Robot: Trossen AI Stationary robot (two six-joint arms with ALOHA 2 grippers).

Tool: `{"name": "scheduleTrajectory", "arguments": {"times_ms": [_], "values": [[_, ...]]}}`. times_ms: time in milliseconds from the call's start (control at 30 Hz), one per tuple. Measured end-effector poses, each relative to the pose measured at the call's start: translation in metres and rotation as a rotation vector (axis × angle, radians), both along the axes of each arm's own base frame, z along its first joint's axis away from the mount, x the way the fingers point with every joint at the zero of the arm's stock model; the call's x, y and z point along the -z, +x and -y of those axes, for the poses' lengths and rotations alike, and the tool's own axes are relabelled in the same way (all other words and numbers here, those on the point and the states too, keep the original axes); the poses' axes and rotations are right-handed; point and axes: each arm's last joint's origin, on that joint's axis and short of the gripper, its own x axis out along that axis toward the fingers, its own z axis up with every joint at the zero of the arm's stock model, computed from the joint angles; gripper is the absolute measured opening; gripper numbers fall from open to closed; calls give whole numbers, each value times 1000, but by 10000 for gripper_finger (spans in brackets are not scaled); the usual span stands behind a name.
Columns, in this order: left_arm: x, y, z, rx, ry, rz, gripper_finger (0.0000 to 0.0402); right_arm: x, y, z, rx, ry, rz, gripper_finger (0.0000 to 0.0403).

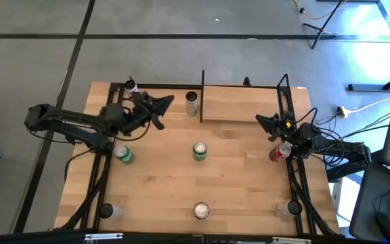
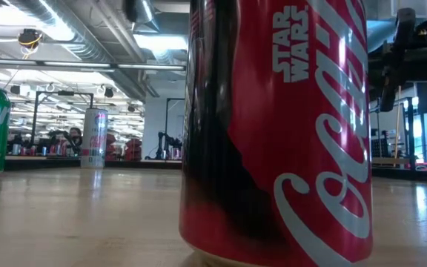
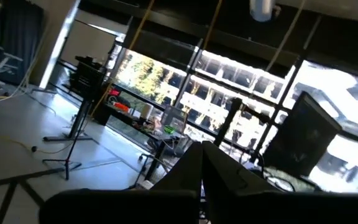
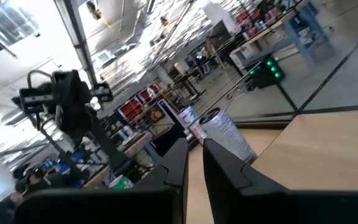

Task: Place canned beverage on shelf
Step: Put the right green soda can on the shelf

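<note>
The shelf [image 1: 244,103], black rods round a pale board, stands at the table's far edge, right of centre. A silver can [image 1: 192,102] stands upright on the table just left of the shelf; it also shows in the right wrist view [image 4: 224,135] and the low view [image 2: 95,138]. A red can [image 1: 280,152] stands near my right arm. My left gripper [image 1: 166,104] is shut and empty, raised left of the silver can. My right gripper [image 1: 262,121] is shut and empty by the shelf's near right corner.
Two green cans [image 1: 124,155] [image 1: 200,151] stand mid-table. One can [image 1: 130,86] stands at the far left corner. Three cans stand along the near edge [image 1: 107,211] [image 1: 201,211] [image 1: 292,209]; the middle one, red [image 2: 273,133], fills the low view.
</note>
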Motion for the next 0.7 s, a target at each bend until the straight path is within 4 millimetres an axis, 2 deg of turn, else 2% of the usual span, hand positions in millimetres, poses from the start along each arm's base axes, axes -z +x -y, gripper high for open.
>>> {"name": "scheduleTrajectory", "arguments": {"times_ms": [133, 333, 467, 600, 700], "values": [[-9, 20, -4, 79, -13, -91, 41, -1, 0, -1, -45, 1, 9, 40], [-9, 38, -17, 200, -107, -264, 134, -9, -1, -4, -161, 18, 45, 40], [-16, 47, -25, 270, -152, -288, 191, -15, -2, -5, -175, 12, 60, 40], [-20, 60, -28, 330, -105, -332, 232, -19, -3, -5, -175, 9, 73, 40], [-19, 70, -22, 386, -35, -391, 243, -20, -3, -6, -185, 6, 75, 40]]}}
